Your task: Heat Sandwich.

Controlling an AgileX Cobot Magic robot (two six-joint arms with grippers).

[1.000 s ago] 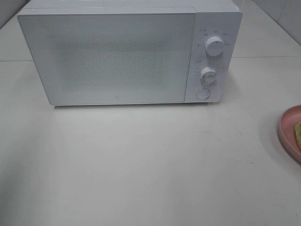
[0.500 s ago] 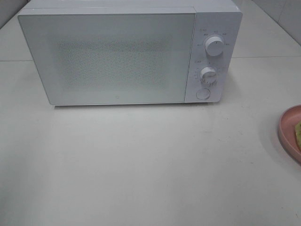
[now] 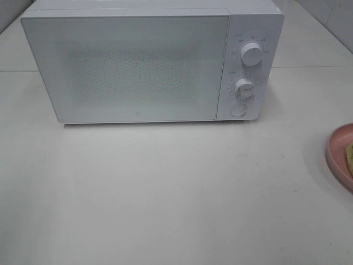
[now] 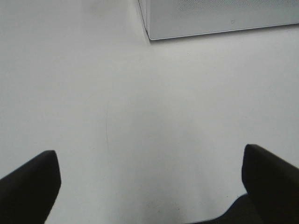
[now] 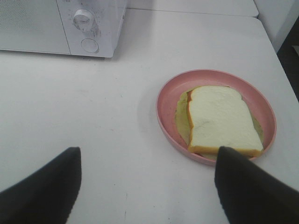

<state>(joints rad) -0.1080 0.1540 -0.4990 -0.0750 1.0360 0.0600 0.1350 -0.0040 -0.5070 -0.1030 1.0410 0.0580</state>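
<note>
The sandwich, pale bread over yellow-green and orange-red layers, lies on a round pink plate on the white table. In the exterior high view only a sliver of the sandwich and the plate's edge show at the right border. The white microwave stands at the back with its door shut. My right gripper is open, its fingers spread wide just short of the plate. My left gripper is open over bare table near the microwave's corner. Neither gripper shows in the exterior high view.
The microwave has two knobs and a round button on its right panel; the lower knob and the button also show in the right wrist view. The table's right edge runs close behind the plate.
</note>
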